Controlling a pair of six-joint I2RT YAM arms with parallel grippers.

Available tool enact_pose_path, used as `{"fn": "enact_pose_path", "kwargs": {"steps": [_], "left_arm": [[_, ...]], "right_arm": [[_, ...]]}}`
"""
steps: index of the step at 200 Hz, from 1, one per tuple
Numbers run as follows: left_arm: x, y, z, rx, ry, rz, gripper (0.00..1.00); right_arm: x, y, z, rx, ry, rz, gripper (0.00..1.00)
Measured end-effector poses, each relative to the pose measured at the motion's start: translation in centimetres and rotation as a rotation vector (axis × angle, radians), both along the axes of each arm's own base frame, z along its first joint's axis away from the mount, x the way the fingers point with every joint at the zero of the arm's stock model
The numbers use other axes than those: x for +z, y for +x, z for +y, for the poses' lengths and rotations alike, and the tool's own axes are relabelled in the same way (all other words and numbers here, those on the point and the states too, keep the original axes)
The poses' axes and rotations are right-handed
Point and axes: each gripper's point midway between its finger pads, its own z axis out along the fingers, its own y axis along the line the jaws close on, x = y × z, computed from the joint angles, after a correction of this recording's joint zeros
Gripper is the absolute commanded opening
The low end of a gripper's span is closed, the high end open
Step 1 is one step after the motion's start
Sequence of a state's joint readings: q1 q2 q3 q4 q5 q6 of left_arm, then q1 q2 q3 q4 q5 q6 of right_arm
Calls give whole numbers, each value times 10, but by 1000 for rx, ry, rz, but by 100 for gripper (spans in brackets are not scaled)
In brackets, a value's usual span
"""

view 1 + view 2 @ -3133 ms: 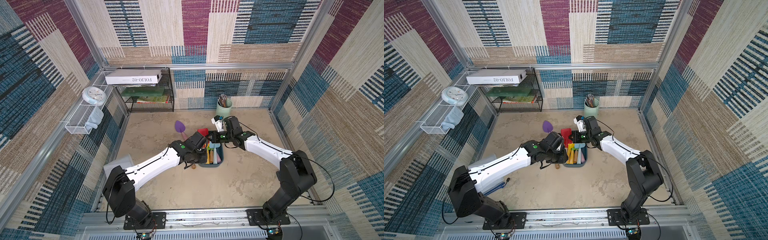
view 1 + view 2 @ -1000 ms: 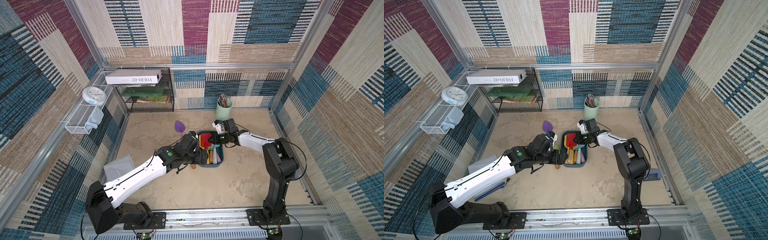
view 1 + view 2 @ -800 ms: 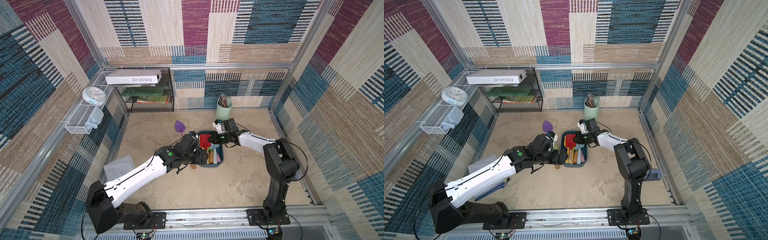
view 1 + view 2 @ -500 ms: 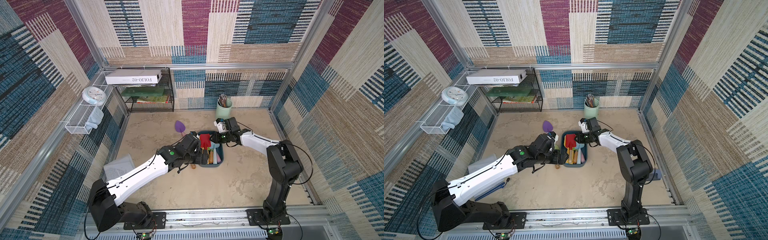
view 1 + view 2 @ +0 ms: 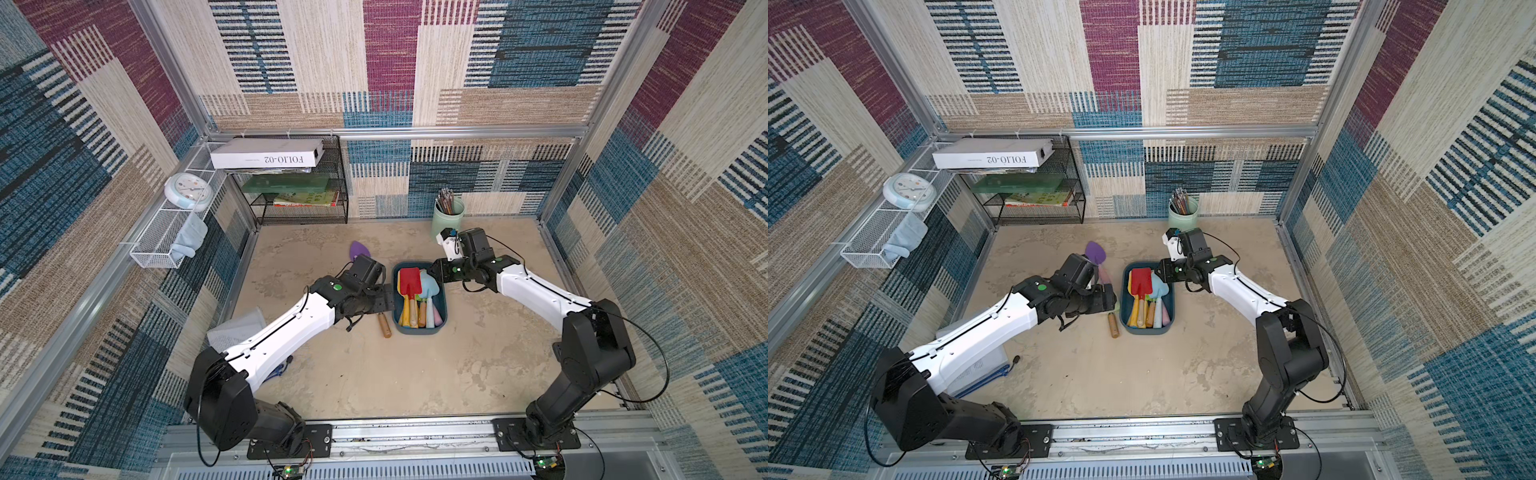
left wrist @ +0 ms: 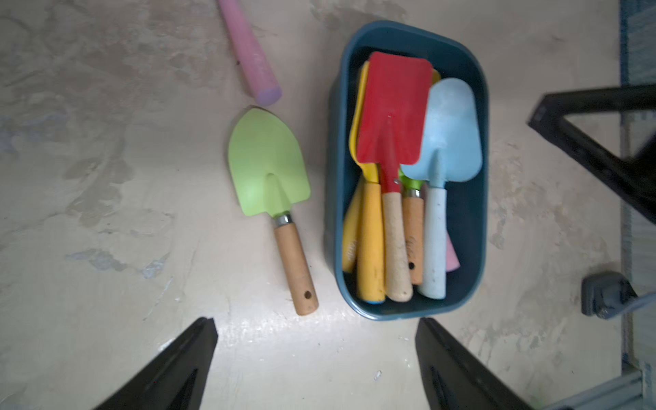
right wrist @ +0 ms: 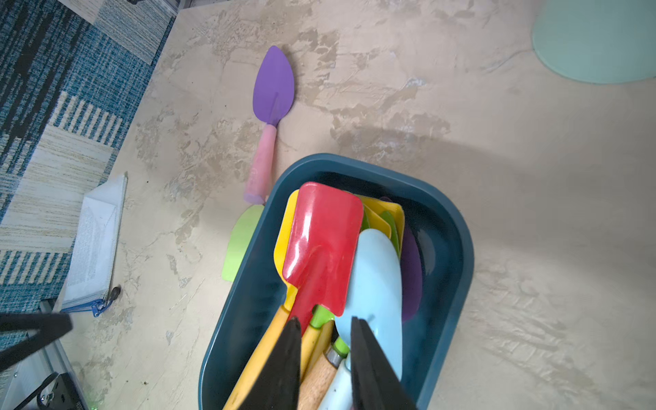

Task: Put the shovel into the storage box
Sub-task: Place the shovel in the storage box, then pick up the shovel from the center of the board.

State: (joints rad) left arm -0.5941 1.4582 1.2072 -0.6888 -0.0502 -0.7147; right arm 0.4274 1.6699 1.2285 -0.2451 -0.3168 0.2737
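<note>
The storage box (image 5: 417, 331) (image 5: 1146, 331) is a dark teal tub in mid-floor, and several shovels lie in it, a red one (image 5: 410, 280) (image 7: 323, 245) on top. A green shovel (image 6: 268, 167) with a wooden handle (image 5: 384, 325) lies on the floor just left of the box. A purple shovel (image 7: 273, 81) (image 5: 359, 250) with a pink handle lies farther back. My left gripper (image 6: 316, 323) (image 5: 382, 300) is wide open over the green shovel, holding nothing. My right gripper (image 7: 323, 321) (image 5: 435, 272) hovers over the box's far right part, its jaws a little apart and holding nothing.
A mint-green cup (image 5: 446, 216) of pencils stands behind the box at the back wall. A black wire shelf (image 5: 297, 195) with books fills the back left corner, with a white wire basket (image 5: 166, 241) on the left wall. A zip pouch (image 7: 96, 245) lies at the left floor edge.
The red shovel, three seconds ago up at the box's far edge, now lies in the box. My right gripper has drawn back a little to the right. The left arm has moved to the left.
</note>
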Motion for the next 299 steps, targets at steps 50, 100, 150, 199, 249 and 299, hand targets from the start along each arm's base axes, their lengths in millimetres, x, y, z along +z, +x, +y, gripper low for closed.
{"fn": "enact_pose_path", "kwargs": {"steps": [50,100,150,199,249,299], "left_arm": [[-24,35,19,96,6,110,90],[-45,78,12,122,10,162,88],[-71,119,5,138,36,203,87],[-93,139,6,158,64,235,83],[-114,151,7,181,87,259,76],[-119,162,4,190,87,253,59]], "right_arm": [[10,-10,6,65,25,-9,26],[12,-14,8,98,32,-15,26],[13,-15,7,101,30,-18,26],[14,-16,1,95,25,-23,26],[11,-17,-4,89,20,-18,25],[9,-17,-15,70,14,-14,25]]}}
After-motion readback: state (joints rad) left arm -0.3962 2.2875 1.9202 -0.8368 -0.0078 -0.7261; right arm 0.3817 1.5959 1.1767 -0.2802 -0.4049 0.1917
